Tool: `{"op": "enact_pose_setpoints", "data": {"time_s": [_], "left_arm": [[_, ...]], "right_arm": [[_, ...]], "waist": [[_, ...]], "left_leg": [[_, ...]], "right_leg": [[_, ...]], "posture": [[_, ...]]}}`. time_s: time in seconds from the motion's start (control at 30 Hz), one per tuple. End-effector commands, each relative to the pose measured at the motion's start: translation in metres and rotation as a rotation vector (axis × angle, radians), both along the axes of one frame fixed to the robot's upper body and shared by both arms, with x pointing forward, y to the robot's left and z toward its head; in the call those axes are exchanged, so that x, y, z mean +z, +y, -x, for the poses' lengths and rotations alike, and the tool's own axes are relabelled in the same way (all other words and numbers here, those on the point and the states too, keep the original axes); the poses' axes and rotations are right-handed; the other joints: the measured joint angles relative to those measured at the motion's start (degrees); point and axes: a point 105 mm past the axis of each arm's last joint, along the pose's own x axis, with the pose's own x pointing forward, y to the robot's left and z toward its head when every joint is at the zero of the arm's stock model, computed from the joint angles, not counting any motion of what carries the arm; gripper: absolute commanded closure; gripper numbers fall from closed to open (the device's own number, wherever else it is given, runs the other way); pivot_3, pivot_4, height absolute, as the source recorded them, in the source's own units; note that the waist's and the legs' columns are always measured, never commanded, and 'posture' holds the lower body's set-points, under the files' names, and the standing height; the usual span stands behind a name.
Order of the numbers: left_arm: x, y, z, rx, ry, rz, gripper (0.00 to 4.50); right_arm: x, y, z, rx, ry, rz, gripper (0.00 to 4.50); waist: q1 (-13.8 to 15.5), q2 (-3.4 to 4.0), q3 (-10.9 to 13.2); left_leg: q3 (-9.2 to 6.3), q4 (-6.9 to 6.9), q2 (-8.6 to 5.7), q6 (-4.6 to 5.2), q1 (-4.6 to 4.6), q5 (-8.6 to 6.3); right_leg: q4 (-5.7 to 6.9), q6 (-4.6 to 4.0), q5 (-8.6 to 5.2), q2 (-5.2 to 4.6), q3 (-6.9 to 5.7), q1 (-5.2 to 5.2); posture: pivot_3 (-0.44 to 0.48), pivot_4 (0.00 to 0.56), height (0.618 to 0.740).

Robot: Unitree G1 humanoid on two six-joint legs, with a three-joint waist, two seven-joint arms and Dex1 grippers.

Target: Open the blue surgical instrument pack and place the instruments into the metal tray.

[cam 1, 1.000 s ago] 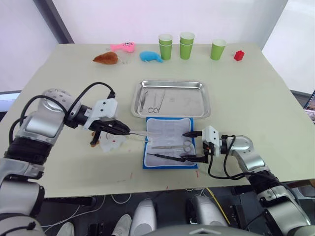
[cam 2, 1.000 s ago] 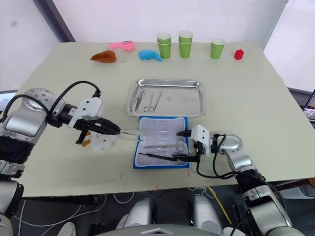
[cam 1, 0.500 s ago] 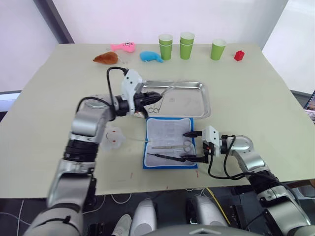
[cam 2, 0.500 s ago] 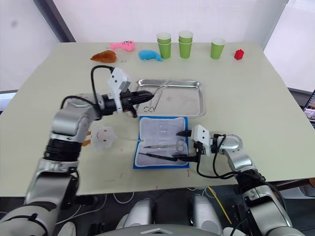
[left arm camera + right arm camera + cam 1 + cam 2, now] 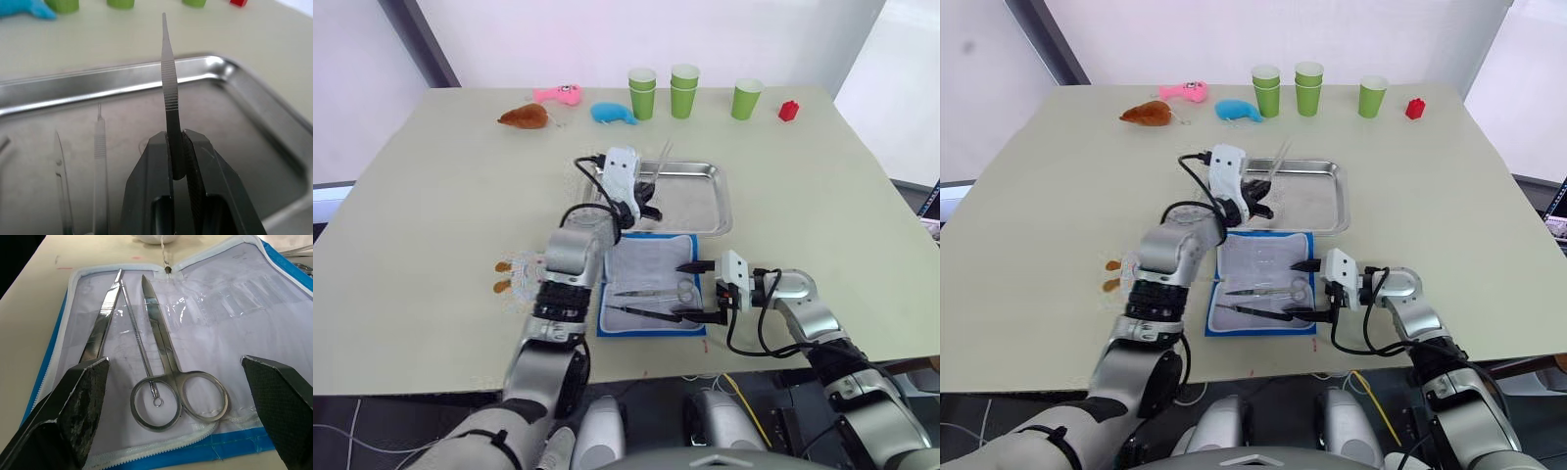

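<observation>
The blue surgical instrument pack lies open at the table's front, whitish lining up. On it rest ring-handled scissors, a flat silver tool and a dark-handled tool. My right gripper stands open at the pack's right edge, its fingers either side of the scissors' rings and touching nothing. Behind the pack, my left gripper hovers over the metal tray, shut on silver tweezers that point up and away. Three instruments lie in the tray.
Along the far edge stand green cups, a red block, a blue plush, a pink toy and a brown toy. A white toy with orange feet lies left of the pack, partly behind my left arm.
My left arm has swung from beside the pack's left edge to over the tray, carrying the tweezers. The right gripper has stayed put.
</observation>
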Motion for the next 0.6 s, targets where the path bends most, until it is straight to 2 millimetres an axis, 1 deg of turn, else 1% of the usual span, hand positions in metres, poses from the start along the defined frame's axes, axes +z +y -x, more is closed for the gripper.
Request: {"op": "enact_pose_setpoints", "data": {"time_s": [0.03,0.13,0.33,0.6], "left_arm": [[0.008,0.0,-0.004,0.046,-0.033,-0.022,4.45],[-0.003,0.0,-0.005,0.08,0.017,-0.05,4.45],[-0.019,0.006,-0.004,0.132,0.114,-0.035,4.45],[-0.026,0.012,-0.004,0.16,0.154,-0.036,4.45]], "right_arm": [[-0.043,-0.004,0.02,0.023,0.153,0.103,0.0],[-0.043,-0.004,0.02,0.021,0.152,0.103,0.0],[-0.043,-0.004,0.021,0.016,0.154,0.1,0.0],[-0.043,-0.005,0.021,0.008,0.153,0.099,0.0]], "waist": [[0.0,0.0,0.0],[0.0,0.0,0.0],[0.0,0.0,0.0],[0.0,0.0,0.0]], "left_leg": [[-0.01,0.0,0.0,0.0,0.0,0.0],[0.0,0.0,0.0,0.0,0.01,0.0],[0.0,0.0,-0.02,-0.01,0.02,0.0],[0.0,0.0,-0.02,-0.01,0.03,0.0]], "right_leg": [[0.0,0.0,0.0,0.0,-0.01,0.0],[0.0,0.0,0.0,-0.01,-0.02,0.01],[0.0,0.01,0.0,-0.01,-0.06,0.01],[0.0,0.01,0.0,-0.01,-0.12,0.02]], "posture": [[0.0,0.15,0.74],[0.0,0.15,0.74],[0.0,0.15,0.74],[0.0,0.15,0.74]]}}
